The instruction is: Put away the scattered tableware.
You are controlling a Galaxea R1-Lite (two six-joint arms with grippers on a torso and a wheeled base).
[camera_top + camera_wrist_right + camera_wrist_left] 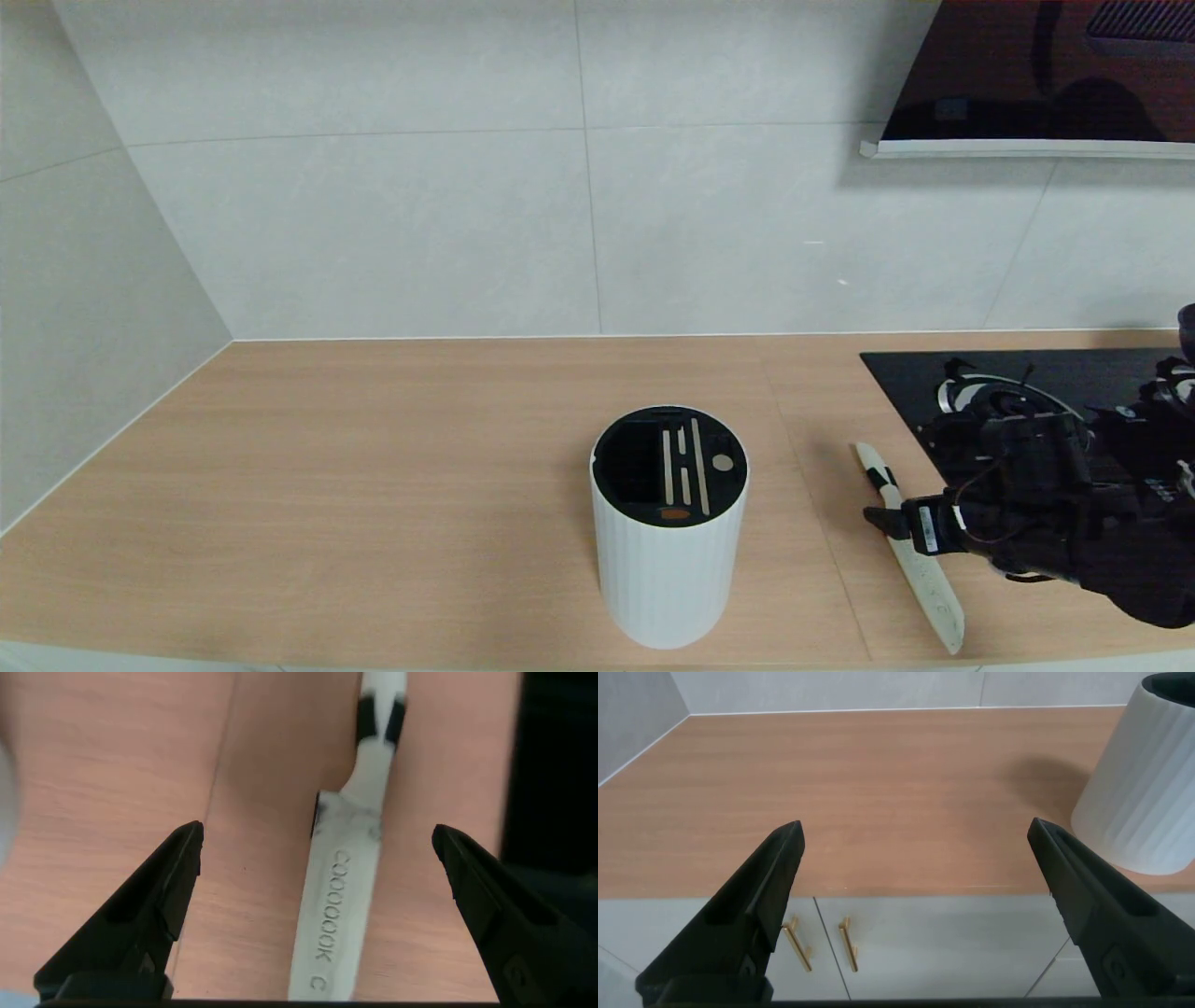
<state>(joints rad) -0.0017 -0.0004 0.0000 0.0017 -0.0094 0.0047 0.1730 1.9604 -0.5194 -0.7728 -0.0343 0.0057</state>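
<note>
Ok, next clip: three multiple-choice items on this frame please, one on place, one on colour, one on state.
1. Where is the knife? A upright in a slot; B flat on the counter, right of the holder; C on the floor.
2. The holder's ribbed wall is: A white; B black; C red.
3. The right gripper has its jaws: A shut on the knife; B shut, empty; C open.
B: it lies on the wood beside the holder. A: white ribs under a black slotted top. C: jaws spread either side of the blade.
</note>
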